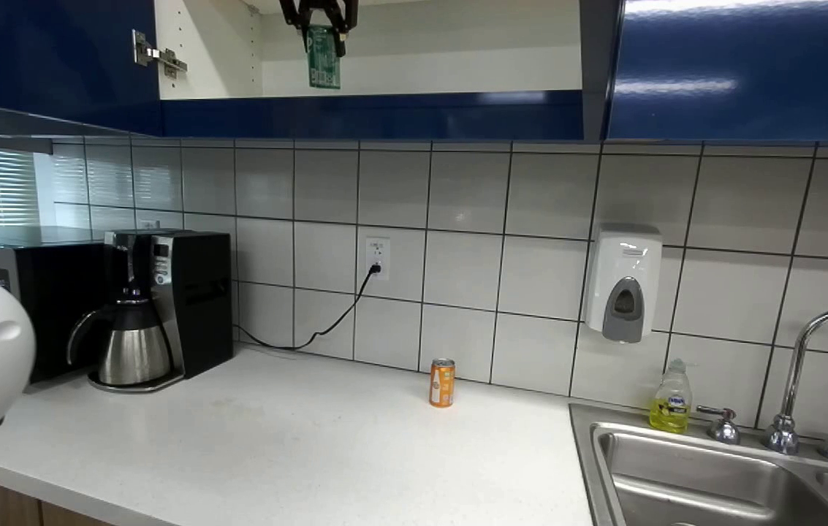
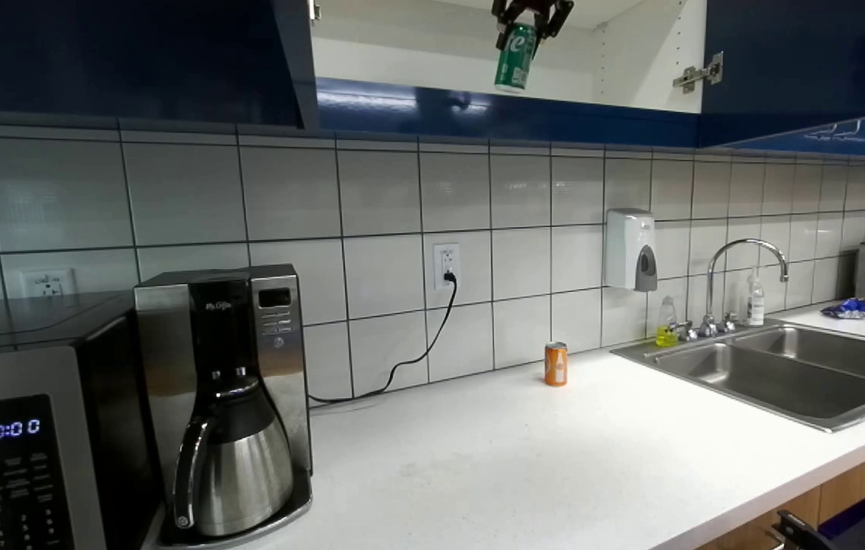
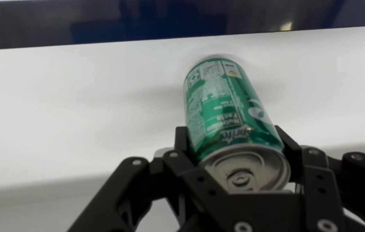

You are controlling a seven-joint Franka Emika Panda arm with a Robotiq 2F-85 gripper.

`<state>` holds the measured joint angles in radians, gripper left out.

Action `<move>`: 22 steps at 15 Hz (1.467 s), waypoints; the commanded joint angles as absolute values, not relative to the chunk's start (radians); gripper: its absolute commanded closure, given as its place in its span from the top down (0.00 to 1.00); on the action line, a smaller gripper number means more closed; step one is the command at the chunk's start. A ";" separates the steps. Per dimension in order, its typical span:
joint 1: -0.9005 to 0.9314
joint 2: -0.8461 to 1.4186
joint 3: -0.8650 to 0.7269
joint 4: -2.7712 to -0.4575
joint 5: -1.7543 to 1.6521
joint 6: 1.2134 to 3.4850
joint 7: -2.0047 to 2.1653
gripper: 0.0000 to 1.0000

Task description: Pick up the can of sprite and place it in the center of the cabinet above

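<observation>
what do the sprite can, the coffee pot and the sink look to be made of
Can of sprite: metal, probably aluminium, under glossy green print; its bare top is silvery with a pull tab. Coffee pot: body likely brushed stainless steel, streaked with soft vertical reflections. Sink: satin-finished metal, probably stainless steel, showing blurred grey highlights.

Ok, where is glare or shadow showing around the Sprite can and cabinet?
Wrist view: faint shadows on the white cabinet floor either side of the Sprite can; in an exterior view, strong glare streaks on the blue door at picture right; in both exterior views, softer shine on the blue cabinet rail.
</observation>
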<state>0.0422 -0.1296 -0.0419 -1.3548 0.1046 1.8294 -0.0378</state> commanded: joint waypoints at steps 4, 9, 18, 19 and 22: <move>0.043 -0.035 -0.033 -1.210 0.055 1.734 0.025 0.38; 0.045 0.018 -0.035 -1.134 0.044 1.666 0.037 0.38; 0.047 0.100 -0.038 -1.030 0.039 1.616 0.068 0.38; 0.048 0.110 -0.038 -1.018 0.039 1.609 0.072 0.38; 0.049 0.131 -0.038 -0.985 0.035 1.588 0.076 0.38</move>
<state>0.0424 0.0858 -0.0395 -1.0570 0.0633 1.6413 0.0418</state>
